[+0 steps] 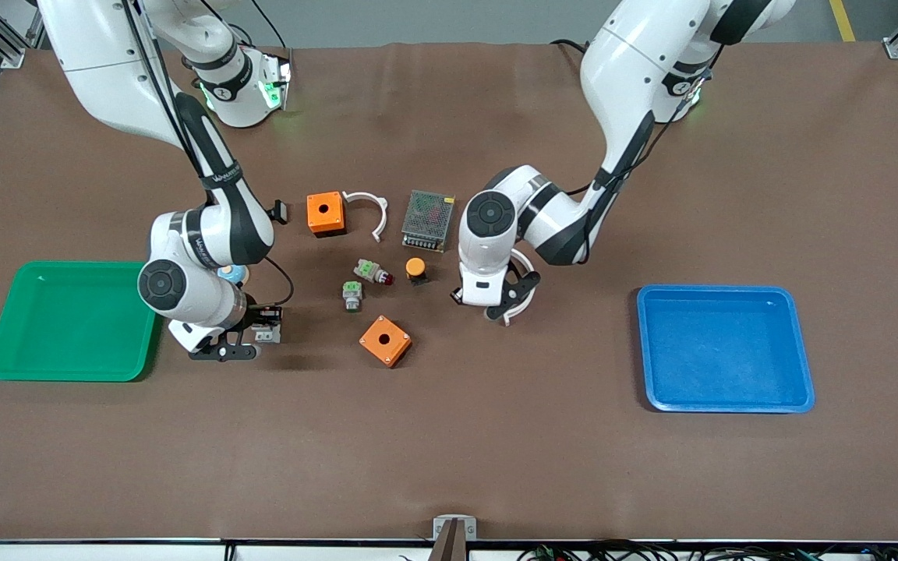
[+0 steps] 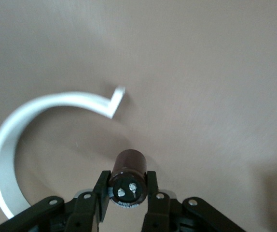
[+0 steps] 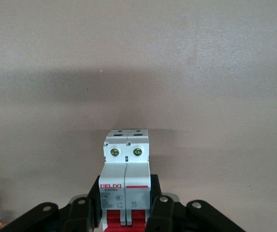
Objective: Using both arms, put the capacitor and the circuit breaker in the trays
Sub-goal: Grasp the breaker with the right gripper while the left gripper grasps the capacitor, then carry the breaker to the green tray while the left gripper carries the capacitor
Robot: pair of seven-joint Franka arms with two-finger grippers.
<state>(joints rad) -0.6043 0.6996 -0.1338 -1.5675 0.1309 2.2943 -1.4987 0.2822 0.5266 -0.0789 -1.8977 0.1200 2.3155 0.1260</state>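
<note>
In the front view, the right gripper [image 1: 245, 340] is seen at lower left of centre, clamped on the circuit breaker [image 1: 266, 334], beside the green tray [image 1: 5, 366]. The left gripper [image 1: 505, 300] sits at centre, well apart from the blue tray [image 1: 804, 374].

In the left wrist view, the capacitor [image 2: 128, 178] is pinched between the fingers [image 2: 102, 189] at bottom centre, above a white curved clip [image 2: 47, 104]. It should be lifted straight and kept clear of that clip.

In the right wrist view, the circuit breaker [image 3: 125, 183] is gripped at bottom centre; it should be carried level to the tray.
</note>
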